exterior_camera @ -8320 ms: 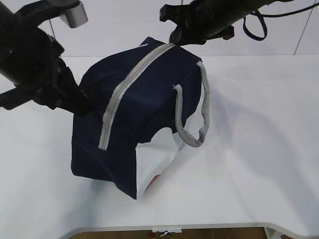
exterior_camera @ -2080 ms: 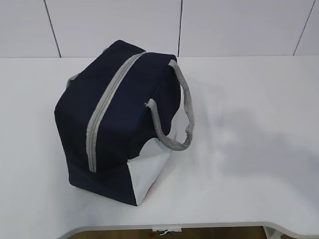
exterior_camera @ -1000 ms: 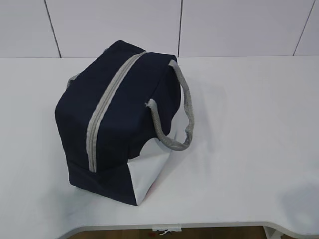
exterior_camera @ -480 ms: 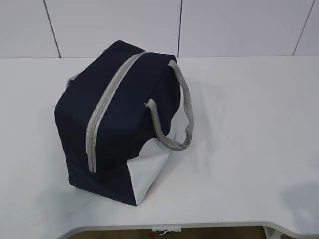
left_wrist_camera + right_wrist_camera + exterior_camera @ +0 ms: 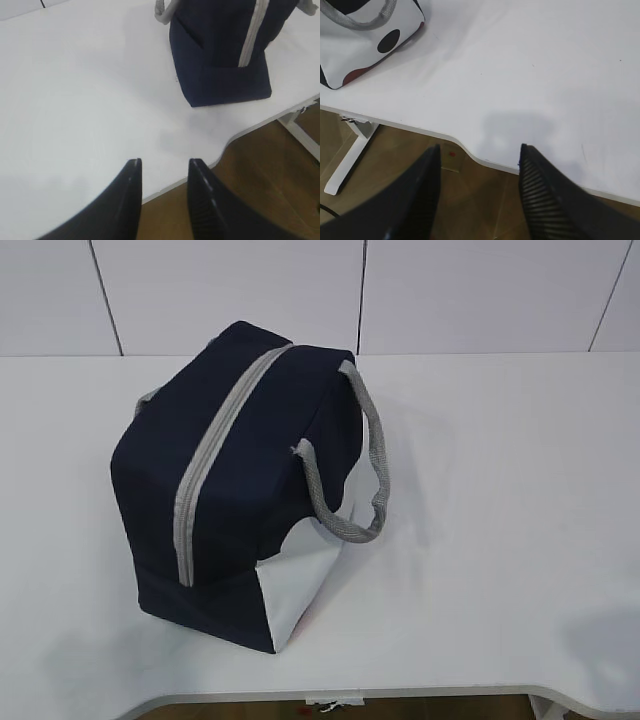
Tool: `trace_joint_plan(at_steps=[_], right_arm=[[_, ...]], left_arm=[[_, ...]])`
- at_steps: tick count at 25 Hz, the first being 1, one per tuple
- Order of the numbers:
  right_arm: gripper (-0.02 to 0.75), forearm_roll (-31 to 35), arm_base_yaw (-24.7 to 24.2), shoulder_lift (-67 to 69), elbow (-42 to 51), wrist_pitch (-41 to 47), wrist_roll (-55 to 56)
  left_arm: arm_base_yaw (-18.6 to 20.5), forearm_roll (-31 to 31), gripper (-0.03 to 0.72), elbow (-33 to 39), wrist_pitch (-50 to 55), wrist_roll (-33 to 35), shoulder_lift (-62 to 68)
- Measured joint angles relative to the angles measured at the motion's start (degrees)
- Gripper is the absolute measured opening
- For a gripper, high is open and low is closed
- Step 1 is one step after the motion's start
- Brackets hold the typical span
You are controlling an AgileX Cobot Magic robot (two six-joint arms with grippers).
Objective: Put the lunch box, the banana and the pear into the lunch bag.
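- One lunch bag (image 5: 235,475) stands on the white tabletop (image 5: 500,490), left of centre, grey zipper (image 5: 215,455) closed along its top.
- Grey handle (image 5: 372,465) hangs over its right side, above the white corner panel (image 5: 295,590).
- Left pincer (image 5: 162,167) open, empty, above the tabletop's front edge, well apart from the bag.
- Right pincer (image 5: 479,152) open, empty, over the front edge too.

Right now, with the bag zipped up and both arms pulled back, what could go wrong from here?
1. The boxy navy-blue fabric lunch bag sits close to the front edge of the white table; a nudge could tip it off.
2. Its grey zipper is shut, so its contents cannot be checked.
3. The looped grey webbing handle could snag a returning claw.
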Motion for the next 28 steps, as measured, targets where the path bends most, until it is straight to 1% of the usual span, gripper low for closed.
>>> trace_joint_plan(at_steps=[8, 11, 15, 18, 20, 24, 28], right_arm=[[0.414, 0.0, 0.0, 0.0, 0.0, 0.0, 0.0], [0.414, 0.0, 0.0, 0.0, 0.0, 0.0, 0.0], [0.414, -0.1, -1.9, 0.0, 0.0, 0.0, 0.0], [0.414, -0.1, -5.0, 0.0, 0.1, 0.0, 0.0], [0.414, -0.1, -7.2, 0.0, 0.1, 0.0, 0.0], [0.414, -0.1, -10.3, 0.0, 0.1, 0.0, 0.0], [0.414, -0.1, -11.7, 0.0, 0.1, 0.0, 0.0]], left_arm=[[0.0, -0.4, 0.239, 0.0, 0.2, -0.6, 0.0], [0.9, -0.7, 0.239, 0.0, 0.3, -0.6, 0.0], [5.6, -0.8, 0.239, 0.0, 0.3, -0.7, -0.4], [9.9, -0.8, 0.239, 0.0, 0.3, -0.7, -0.5], [11.9, -1.1, 0.238, 0.0, 0.3, -0.7, -0.5], [14.6, -1.2, 0.237, 0.0, 0.3, -0.7, -0.5], [16.5, -1.4, 0.237, 0.0, 0.3, -0.7, -0.5]])
